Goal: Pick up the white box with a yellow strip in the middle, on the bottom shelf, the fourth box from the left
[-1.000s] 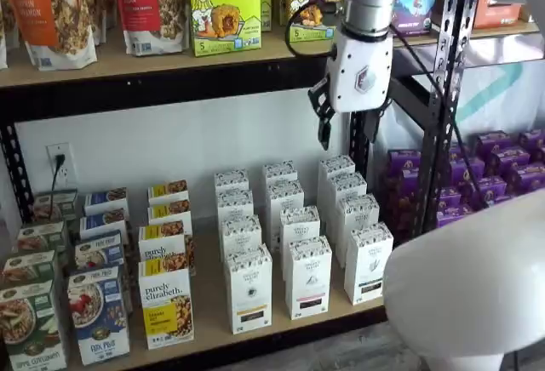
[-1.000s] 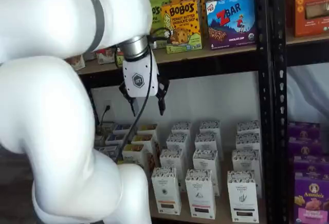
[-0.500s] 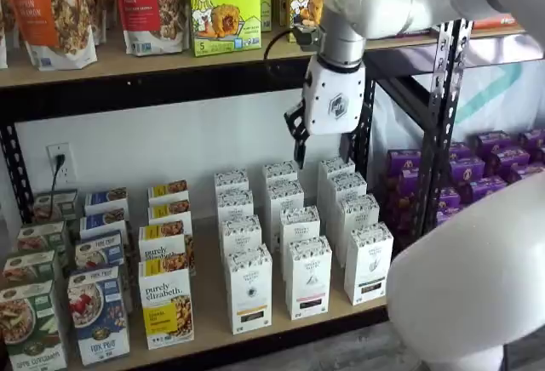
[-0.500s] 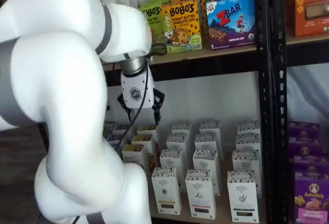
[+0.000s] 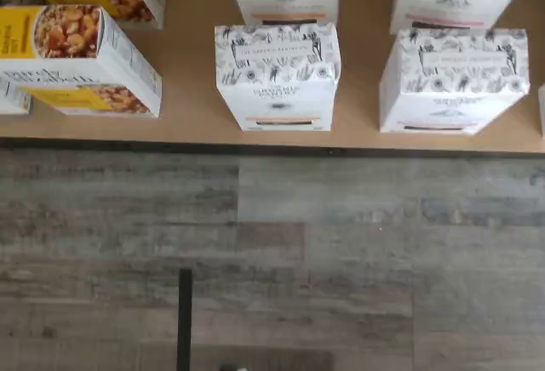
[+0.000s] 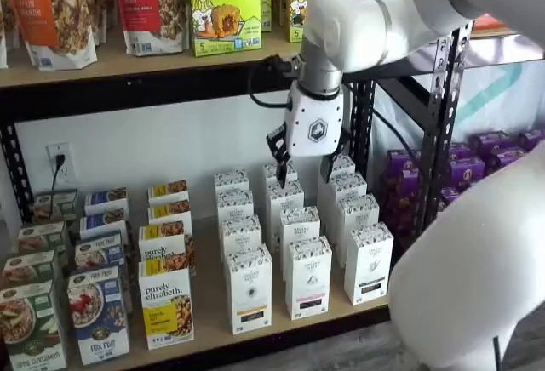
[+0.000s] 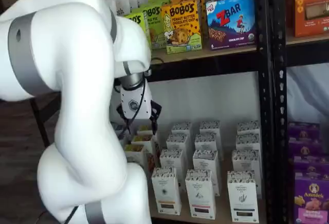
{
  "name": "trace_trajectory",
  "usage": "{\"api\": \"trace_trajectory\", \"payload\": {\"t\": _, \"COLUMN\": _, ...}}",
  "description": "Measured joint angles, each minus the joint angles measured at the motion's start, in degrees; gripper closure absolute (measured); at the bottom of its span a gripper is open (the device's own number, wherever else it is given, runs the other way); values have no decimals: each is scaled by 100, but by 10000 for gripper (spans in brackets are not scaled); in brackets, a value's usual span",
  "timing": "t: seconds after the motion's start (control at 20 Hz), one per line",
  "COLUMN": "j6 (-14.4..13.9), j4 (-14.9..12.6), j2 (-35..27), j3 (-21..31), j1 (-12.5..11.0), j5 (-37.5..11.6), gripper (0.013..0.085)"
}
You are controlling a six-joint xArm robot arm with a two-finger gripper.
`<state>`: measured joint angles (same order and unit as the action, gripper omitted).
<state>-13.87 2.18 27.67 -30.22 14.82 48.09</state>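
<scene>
Note the tool (image 6: 305, 169) in both shelf views: fingers plainly apart, nothing between them, hanging over the floor in front of the shelf, well apart from the target.

Find the white box (image 6: 249, 290) at the front of the bottom shelf (image 6: 209, 318), upright, just beside a granola box (image 6: 166, 303) on one side and a near-identical carton (image 6: 308, 277) on the other.

Likely trouble from here:

- Could close on the wrong carton. Hard to tell the 3 look-alike columns apart except by a thin coloured strip low on the face, barely readable in the wrist view.
- Could clip the carton standing directly behind the target while descending, given the tight rows.
- Could tip the target forward off the front rail onto the floor, being tall, slim and right at the edge.
- Could catch the granola box with 1 finger, given the narrow gap there.
- Could snag the tool's cable on the upper shelf edge.
</scene>
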Motion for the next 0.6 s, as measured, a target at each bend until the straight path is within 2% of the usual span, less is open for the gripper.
{"api": "trace_trajectory", "payload": {"t": 0.6, "j6": -235, "j4": -18, "j2": -1195, "j3": 33, "j1": 261, "j5": -1163, "gripper": 130}}
